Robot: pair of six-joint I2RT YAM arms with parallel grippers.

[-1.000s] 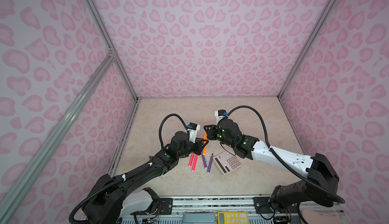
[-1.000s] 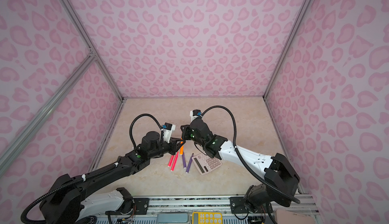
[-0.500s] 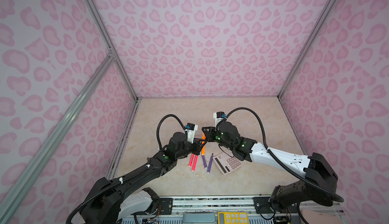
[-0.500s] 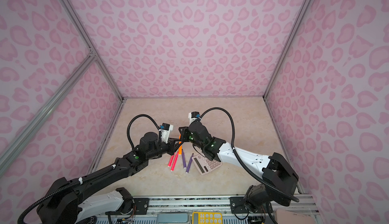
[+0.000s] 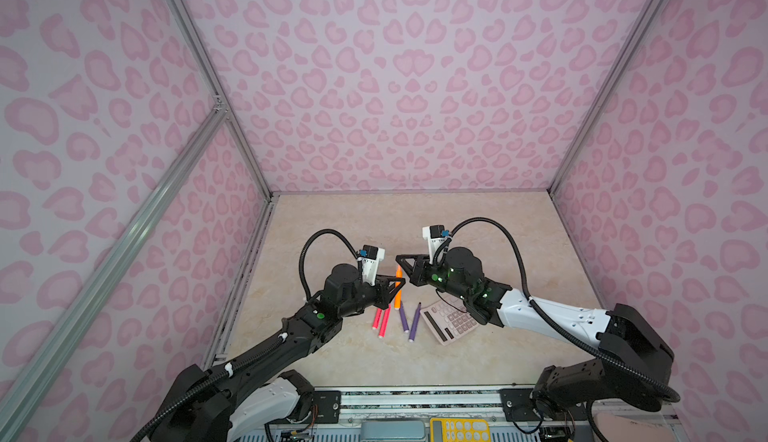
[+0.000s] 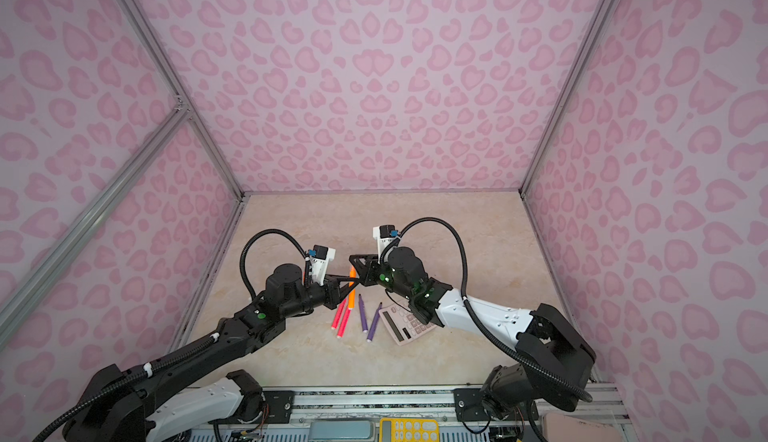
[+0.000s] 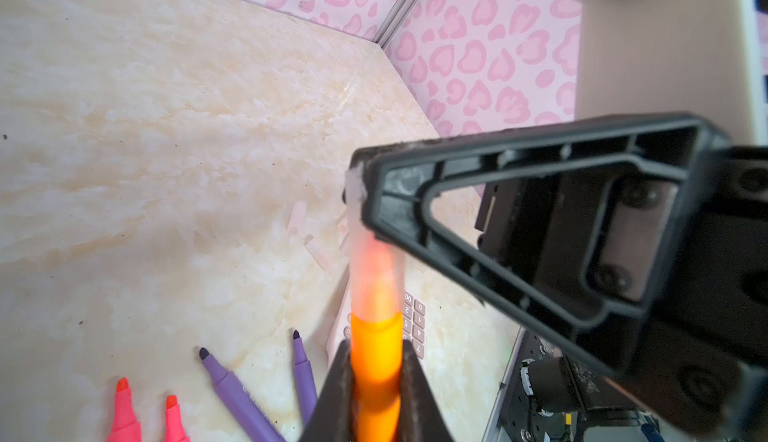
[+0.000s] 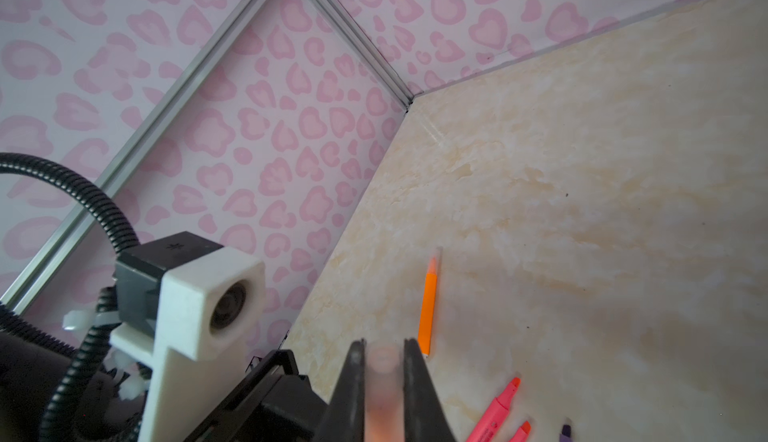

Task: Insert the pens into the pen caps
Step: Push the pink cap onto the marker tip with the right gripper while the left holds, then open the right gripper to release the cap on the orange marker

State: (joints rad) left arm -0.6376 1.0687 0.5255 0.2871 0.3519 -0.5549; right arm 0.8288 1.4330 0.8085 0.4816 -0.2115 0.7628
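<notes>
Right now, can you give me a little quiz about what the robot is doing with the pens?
1. True or false: the left gripper holds a purple pen.
2. How many purple pens lie on the table? A) one B) two C) four
3. Fill the gap: the right gripper is pinching a clear ____.
Key: 1 false, it holds an orange pen; 2 B; 3 cap.

We see the left arm [image 5: 291, 340] and right arm [image 5: 548, 315] built of black joints and white shells, each with a ribbed black cable [image 8: 89, 189], white camera housing [image 8: 195, 294], green lights [image 5: 320, 316] and open-framed triangular fingers [image 7: 415, 178].
</notes>
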